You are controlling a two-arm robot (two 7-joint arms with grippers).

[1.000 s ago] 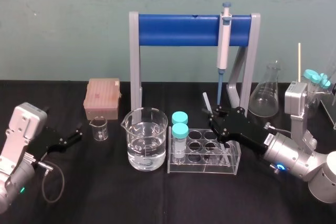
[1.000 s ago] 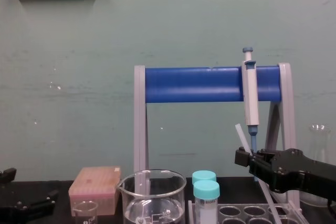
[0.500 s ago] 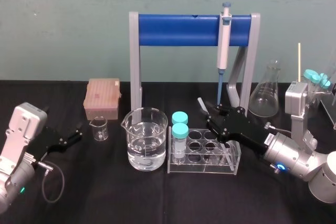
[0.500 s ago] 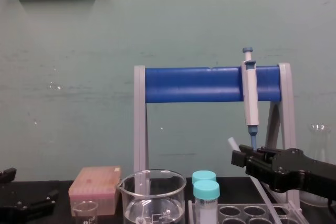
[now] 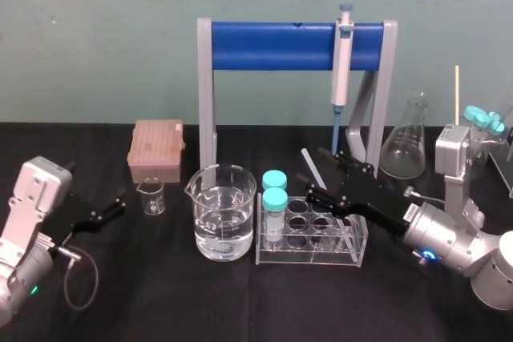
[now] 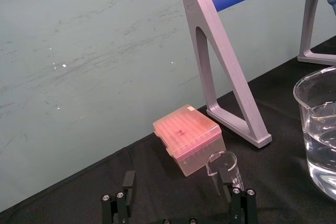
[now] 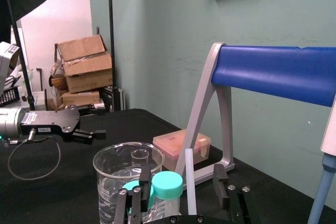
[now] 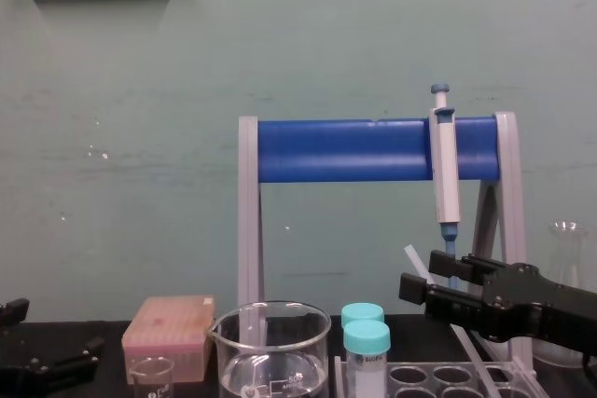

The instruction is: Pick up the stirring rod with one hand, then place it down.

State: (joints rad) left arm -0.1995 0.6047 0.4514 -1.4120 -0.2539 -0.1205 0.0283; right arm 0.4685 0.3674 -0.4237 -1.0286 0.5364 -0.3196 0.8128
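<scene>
The stirring rod (image 5: 311,166) is a thin whitish rod leaning up and to the left out of the clear tube rack (image 5: 309,259). My right gripper (image 5: 327,177) is open around the rod's upper part, one finger on each side and neither touching it. The right wrist view shows the stirring rod (image 7: 189,182) upright in the gap of the right gripper (image 7: 181,199). From the chest view the rod (image 8: 411,256) pokes up just past the right gripper (image 8: 420,272). My left gripper (image 5: 112,207) rests open at the far left, holding nothing.
A grey-and-blue stand (image 5: 272,46) carries a hanging pipette (image 5: 342,62) behind the rack. A large beaker of water (image 5: 224,214) and two teal-capped tubes (image 5: 274,198) stand left of the rod. A pink tip box (image 5: 155,150), small beaker (image 5: 151,196) and flask (image 5: 405,150) stand farther off.
My right gripper has opened and let go of the stirring rod. The rod has sunk a little and now leans in the rack. The left arm has not moved.
</scene>
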